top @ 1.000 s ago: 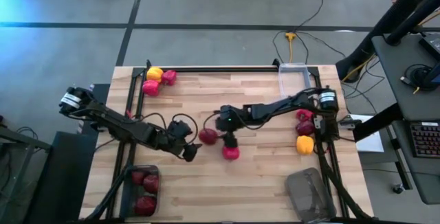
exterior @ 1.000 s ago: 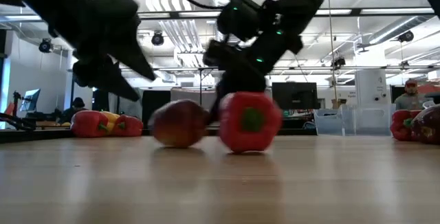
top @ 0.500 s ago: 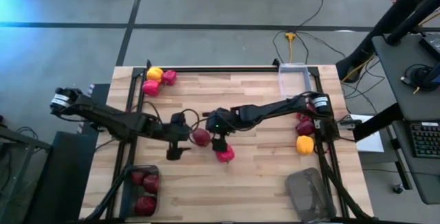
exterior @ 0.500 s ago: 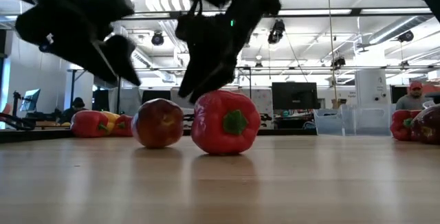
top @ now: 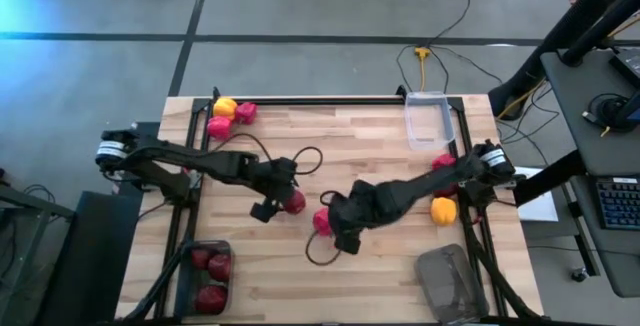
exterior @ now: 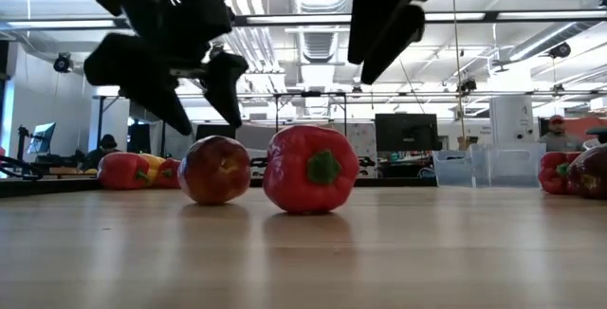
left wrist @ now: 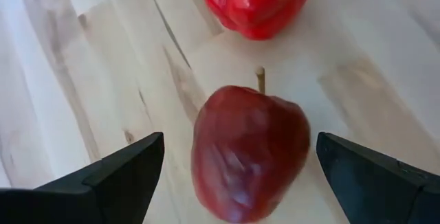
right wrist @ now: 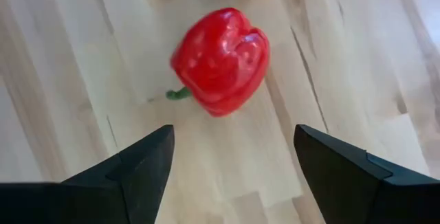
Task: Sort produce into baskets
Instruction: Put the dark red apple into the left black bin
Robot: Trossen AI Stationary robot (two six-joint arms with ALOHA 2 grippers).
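Observation:
A dark red apple (top: 293, 202) and a red pepper (top: 321, 221) lie on their sides next to each other mid-table. My left gripper (top: 273, 205) hangs open just above the apple (left wrist: 249, 152), one finger on either side of it and not touching. My right gripper (top: 339, 234) is open and empty, high above the pepper (right wrist: 221, 60) on its near-right side. In the low view the apple (exterior: 216, 169) and the pepper (exterior: 311, 169) rest on the wood under both grippers.
A dark basket (top: 190, 288) at the near left holds apples. A clear basket (top: 428, 118) stands at the far right and a dark one (top: 452, 284) at the near right. Peppers and a yellow one (top: 228, 116) lie far left; more produce (top: 443, 196) lies at the right edge.
My right gripper, low over the pepper a second ago, has moved with it toward the table's left; the pepper and the apple both shifted a little left. The gripper has then risen clear toward the near edge. My left gripper has come over the apple.

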